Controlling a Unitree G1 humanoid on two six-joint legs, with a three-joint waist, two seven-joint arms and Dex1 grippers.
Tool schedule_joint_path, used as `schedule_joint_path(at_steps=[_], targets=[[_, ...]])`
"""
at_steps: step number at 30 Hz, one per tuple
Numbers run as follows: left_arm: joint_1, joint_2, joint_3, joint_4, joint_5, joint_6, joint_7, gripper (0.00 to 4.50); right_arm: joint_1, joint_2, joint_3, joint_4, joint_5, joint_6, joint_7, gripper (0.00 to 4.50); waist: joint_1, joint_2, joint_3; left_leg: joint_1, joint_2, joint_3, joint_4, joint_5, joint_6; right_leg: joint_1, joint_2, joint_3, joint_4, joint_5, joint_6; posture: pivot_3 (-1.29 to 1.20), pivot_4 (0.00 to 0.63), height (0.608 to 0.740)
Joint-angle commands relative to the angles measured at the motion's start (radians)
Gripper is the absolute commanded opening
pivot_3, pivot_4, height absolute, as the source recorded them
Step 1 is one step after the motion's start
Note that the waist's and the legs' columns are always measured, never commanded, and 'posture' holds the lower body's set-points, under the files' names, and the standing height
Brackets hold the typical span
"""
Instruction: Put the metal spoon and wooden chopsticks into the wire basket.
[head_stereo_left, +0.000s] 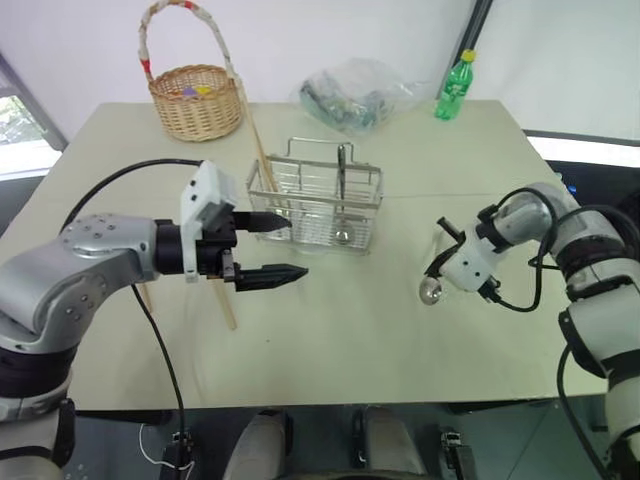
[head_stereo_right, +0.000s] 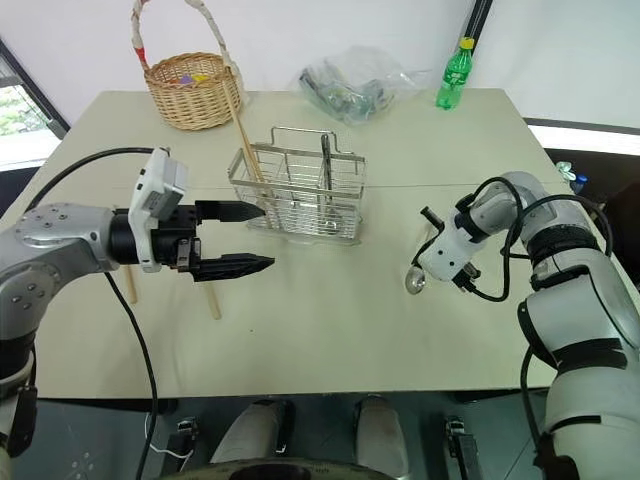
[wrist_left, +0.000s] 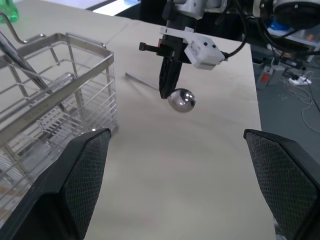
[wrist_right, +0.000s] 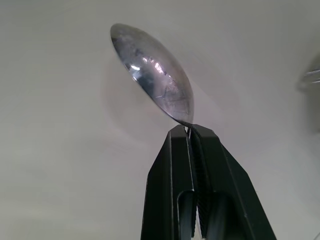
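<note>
**tinkerbot:** Metal spoon (head_stereo_left: 432, 290) is pinched in the right gripper (wrist_right: 191, 131), over on the right side of the table (head_stereo_left: 330, 370) and well apart from the wire basket (head_stereo_left: 315, 205). Going left to right: left gripper (head_stereo_left: 272, 248) hangs just in front of the basket's left end, jaws wide apart and holding nothing. One wooden chopstick (head_stereo_left: 254, 135) already leans in the basket's left compartment, two more chopsticks lie flat on the table under the left arm. Behind, there's a wicker basket (head_stereo_left: 195, 100), a plastic bag (head_stereo_left: 352, 95) and a green bottle (head_stereo_left: 455, 87).

**servo_sam:** How's the grip on the spoon look?

**tinkerbot:** Sketchy, I'd say. Fingers are clamped tight right at the neck where the bowl meets the handle, bowl hanging low near the tabletop, handle slanting down and away behind the fingers. It could pivot.

**servo_sam:** So what'd you do?

**tinkerbot:** Lift it clear above the rim first, carry it slowly left, and keep away from the upright wire handle in the middle. Drop it into the right compartment, handle first.

**servo_sam:** Arm poses?

**tinkerbot:** Left forearm reaches in roughly level, pointing right. Right wrist is bent, gripper angled steeply down and leftward.
</note>
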Motion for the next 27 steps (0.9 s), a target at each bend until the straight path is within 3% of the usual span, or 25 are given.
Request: schedule_joint_path(at_steps=[1,3,6,10,13,17,20,27], targets=[[-0.012,0.02,0.048,0.002,0.011,-0.024,-0.009,4.5,0.107,-0.084,-0.119,-0.499,0.387,0.54,0.07,0.05,0.003,0.001,0.001,0.0,0.0,0.0,0.0,0.0,0.0,0.0,0.0,0.0,0.0,0.0,0.0,0.0,0.15,0.661],[-0.015,0.031,0.063,0.012,0.018,-0.031,-0.011,4.5,0.168,-0.156,-0.186,-0.764,0.551,0.852,0.028,0.05,0.008,0.003,0.001,-0.003,-0.001,-0.001,0.0,0.0,0.0,-0.003,-0.001,0.0,0.0,0.0,0.0,0.0,0.15,0.661],[-0.027,0.043,0.075,0.029,0.031,-0.04,-0.018,4.5,0.194,-0.218,-0.283,-0.947,0.685,1.12,-0.042,0.05,0.01,0.001,0.0,-0.003,-0.001,-0.001,0.0,-0.001,0.001,-0.003,-0.002,-0.001,-0.001,-0.002,-0.003,0.0,0.15,0.661],[-0.05,0.055,0.08,0.061,0.052,-0.054,-0.032,4.5,0.133,-0.226,-0.417,-1.034,0.863,1.42,-0.168,0.05,0.011,-0.002,-0.001,-0.003,-0.001,0.0,0.0,-0.001,0.002,-0.001,-0.005,-0.002,-0.003,-0.002,-0.004,0.0,0.15,0.661],[-0.066,0.061,0.075,0.083,0.067,-0.067,-0.045,4.5,0.023,-0.148,-0.494,-1.01,0.981,1.6,-0.342,0.05,0.008,-0.002,-0.001,-0.003,-0.002,0.001,0.0,-0.001,0.002,-0.002,-0.007,-0.002,-0.003,-0.002,-0.004,0.0,0.15,0.661],[-0.086,0.055,0.063,0.101,0.083,-0.076,-0.058,4.5,-0.063,-0.013,-0.532,-0.972,0.975,1.694,-0.56,0.05,0.007,-0.003,-0.002,-0.003,-0.001,0.001,-0.003,-0.001,0.002,-0.005,-0.007,-0.002,-0.002,-0.002,-0.004,0.0,0.15,0.661],[-0.097,0.045,0.055,0.108,0.095,-0.084,-0.062,4.5,-0.056,0.05,-0.494,-0.954,0.859,1.677,-0.663,0.05,0.009,-0.004,-0.003,-0.004,-0.002,0.001,-0.003,-0.001,0.002,-0.005,-0.007,-0.003,-0.002,-0.001,-0.003,0.0,0.15,0.661],[-0.12,0.028,0.052,0.116,0.111,-0.085,-0.06,4.5,0.019,0.157,-0.433,-0.953,0.707,1.647,-0.751,0.05,0.006,-0.004,-0.003,-0.005,-0.006,0.001,-0.002,-0.002,0.005,-0.006,-0.009,-0.003,-0.001,0.001,0.0,0.0,0.15,0.661]])
